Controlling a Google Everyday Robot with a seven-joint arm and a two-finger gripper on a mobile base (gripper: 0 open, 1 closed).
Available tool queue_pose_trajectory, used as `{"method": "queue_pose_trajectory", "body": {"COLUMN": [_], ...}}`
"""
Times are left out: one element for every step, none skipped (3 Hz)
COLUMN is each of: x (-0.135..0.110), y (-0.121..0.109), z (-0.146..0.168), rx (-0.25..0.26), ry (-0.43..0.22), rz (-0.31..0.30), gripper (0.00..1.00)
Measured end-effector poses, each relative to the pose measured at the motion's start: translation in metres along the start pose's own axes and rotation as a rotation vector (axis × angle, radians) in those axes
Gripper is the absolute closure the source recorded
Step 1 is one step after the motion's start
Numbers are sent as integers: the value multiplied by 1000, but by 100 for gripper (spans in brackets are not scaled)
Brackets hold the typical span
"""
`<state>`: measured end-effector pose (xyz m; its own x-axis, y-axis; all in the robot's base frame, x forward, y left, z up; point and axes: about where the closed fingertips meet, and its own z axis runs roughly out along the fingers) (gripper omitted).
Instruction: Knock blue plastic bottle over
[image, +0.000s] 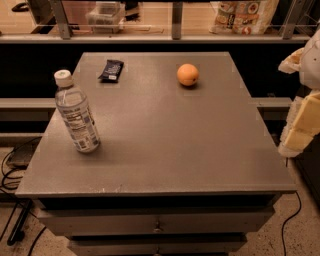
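Gray table holds the blue plastic bottle, standing up near its left edge. Far across, at the right side, sits the gripper, partly cut off; it is wide open.

**Hand at the far right**

The hand hangs at the right edge of the view, just beyond the right side of the counter. Its pale, blocky body points downward. The white arm rises above it, partly cut off.
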<state>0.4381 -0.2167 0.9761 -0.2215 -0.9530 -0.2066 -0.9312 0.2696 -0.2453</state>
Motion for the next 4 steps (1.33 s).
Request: {"method": "queue_pose_trajectory", "body": {"x": [0, -16, -56, -111], "y": [0, -1, -2, 4], "z": [0, 4, 24, 37], "rx": [0, -24, -93, -162], "ry": [0, -86, -266, -459], "rz": [0, -41, -111, -165], "gripper": [0, 0, 0, 0]}}
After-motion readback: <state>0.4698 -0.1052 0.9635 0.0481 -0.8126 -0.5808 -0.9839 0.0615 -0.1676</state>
